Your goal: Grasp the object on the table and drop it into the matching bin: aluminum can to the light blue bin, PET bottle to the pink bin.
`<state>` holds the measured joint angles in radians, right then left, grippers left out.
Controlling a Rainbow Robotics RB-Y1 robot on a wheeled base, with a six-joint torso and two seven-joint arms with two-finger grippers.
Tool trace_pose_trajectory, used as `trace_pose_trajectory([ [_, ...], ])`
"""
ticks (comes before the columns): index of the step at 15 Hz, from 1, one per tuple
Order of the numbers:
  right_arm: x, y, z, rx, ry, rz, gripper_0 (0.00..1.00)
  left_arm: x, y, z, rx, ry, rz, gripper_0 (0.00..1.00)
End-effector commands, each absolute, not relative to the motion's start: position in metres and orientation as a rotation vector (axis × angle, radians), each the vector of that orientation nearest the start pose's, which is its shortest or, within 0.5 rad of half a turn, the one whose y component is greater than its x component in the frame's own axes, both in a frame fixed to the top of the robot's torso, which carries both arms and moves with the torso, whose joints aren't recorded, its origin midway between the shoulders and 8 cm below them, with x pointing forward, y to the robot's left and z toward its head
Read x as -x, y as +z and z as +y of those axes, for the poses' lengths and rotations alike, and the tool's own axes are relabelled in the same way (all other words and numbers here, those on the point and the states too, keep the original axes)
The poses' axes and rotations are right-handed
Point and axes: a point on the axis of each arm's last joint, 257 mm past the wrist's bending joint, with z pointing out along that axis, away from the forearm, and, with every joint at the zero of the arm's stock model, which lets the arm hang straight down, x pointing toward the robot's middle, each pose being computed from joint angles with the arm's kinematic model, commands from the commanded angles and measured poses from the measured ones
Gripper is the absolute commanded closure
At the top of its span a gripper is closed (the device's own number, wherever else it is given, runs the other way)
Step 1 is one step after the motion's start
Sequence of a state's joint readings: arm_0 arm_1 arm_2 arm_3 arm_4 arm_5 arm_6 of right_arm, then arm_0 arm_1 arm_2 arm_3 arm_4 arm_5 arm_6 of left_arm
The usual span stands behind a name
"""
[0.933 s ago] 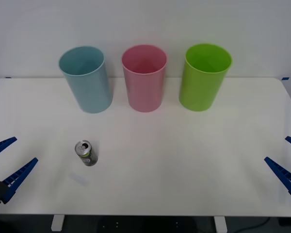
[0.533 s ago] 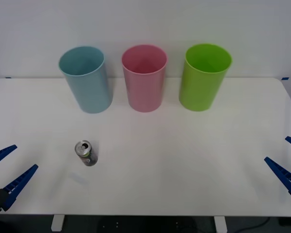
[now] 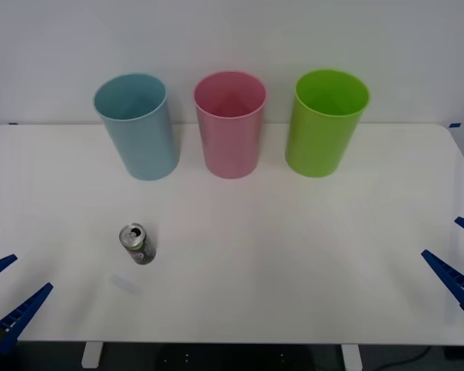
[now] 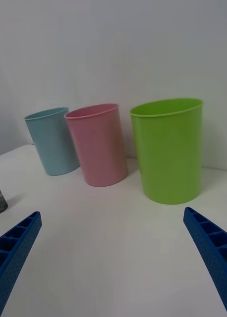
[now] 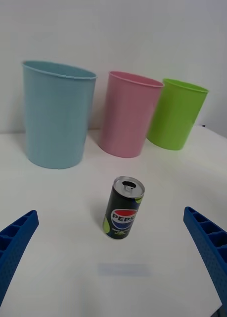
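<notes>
A plain pale wall stands behind the wide white table (image 3: 294,255), and three tall bins line up along its far side. The can (image 3: 137,243) stands upright on the left half of the tabletop, well short of the bins, silver top and pull-tab up, so its long axis is vertical and a grasp from the side looks the natural one. Nothing touches it. The light blue bin (image 3: 137,126), where a can belongs, is the nearest bin, straight behind the can and a little apart from the pink bin (image 3: 230,124); a lime green bin (image 3: 327,122) ends the row.

The left gripper (image 3: 6,294) hangs at the near left corner, fingers spread wide and empty. In its wrist view the can (image 5: 124,208) sits midway between the two fingers, directly ahead, so a forward reach should bring it between them. The right gripper (image 3: 460,259), also wide open and empty, waits at the far right edge, well apart from the can. The left arm is plainly the nearer one.
</notes>
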<state>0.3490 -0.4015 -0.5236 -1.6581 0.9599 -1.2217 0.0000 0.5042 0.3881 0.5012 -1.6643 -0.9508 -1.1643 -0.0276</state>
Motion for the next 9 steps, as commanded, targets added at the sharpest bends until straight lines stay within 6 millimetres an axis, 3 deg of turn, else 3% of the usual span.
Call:
trace_pose_trajectory([
  [1, -0.342, -0.169, -0.33, 0.465, 0.567, 1.441, 0.0, -0.296, -0.237, 0.345, -0.346, -0.521, 1.626, 0.0],
  [4, -0.342, -0.169, -0.33, 0.465, 0.567, 1.441, 0.0, -0.293, -0.255, 0.347, -0.355, -0.445, 1.652, 0.0],
  [9, -0.342, -0.169, -0.33, 0.465, 0.567, 1.441, 0.0, -0.304, -0.275, 0.329, -0.336, -0.433, 1.652, 0.0],
])
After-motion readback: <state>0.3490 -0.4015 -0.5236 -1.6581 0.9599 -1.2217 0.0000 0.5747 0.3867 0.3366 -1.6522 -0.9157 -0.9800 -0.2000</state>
